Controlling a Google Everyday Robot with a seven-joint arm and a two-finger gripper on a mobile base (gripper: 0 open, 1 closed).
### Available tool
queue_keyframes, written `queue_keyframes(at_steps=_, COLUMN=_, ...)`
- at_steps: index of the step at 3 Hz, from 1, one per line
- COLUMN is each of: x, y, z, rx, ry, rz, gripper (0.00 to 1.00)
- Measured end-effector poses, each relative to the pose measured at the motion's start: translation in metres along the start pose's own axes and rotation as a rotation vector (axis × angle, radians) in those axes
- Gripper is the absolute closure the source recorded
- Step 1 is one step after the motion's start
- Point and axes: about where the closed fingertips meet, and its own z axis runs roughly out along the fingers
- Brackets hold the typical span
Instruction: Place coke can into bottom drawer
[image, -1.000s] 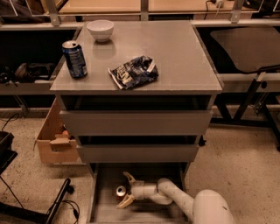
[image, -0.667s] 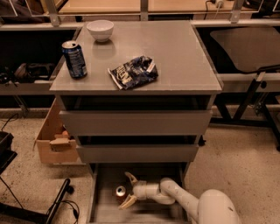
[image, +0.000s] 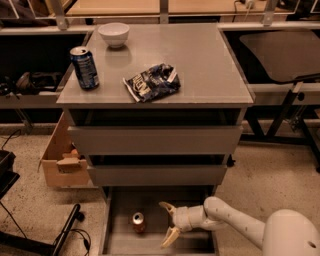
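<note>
Nearby, claw (image: 166, 225) apart from coke can (image: 138, 222)

I have just one view to work from. It sits high and in front of the cabinet (image: 155, 140), tilted steeply down, so I see the whole grey top (image: 200, 65) from above and the drawer fronts foreshortened beneath it. It faces the back rail, with the bowl (image: 113, 34) at the far edge, near the top of the frame. The bottom drawer (image: 120, 240) lies open at the lower edge, cut off there. My arm (image: 240, 224) enters from the lower right corner, close under the lens. The gripper (image: 166, 225) hangs over the drawer with its fingers spread, just right of the coke can (image: 138, 221).
</note>
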Motion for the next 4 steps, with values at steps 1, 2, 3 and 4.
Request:
queue_keyframes(at_steps=1, x=-0.010, y=0.031, z=-0.059, rx=-0.022, ry=0.160, rz=0.061, gripper=0.00)
queue_keyframes(at_steps=2, x=-0.037, y=0.057, z=-0.105, rx=0.015, ry=0.283, rz=0.125, gripper=0.00)
queue_keyframes(at_steps=3, x=-0.071, y=0.076, z=-0.136, rx=0.112, ry=0.389, rz=0.171, gripper=0.00)
queue_keyframes(at_steps=4, x=-0.107, y=0.091, z=-0.148, rx=0.209, ry=0.501, rz=0.164, gripper=0.00)
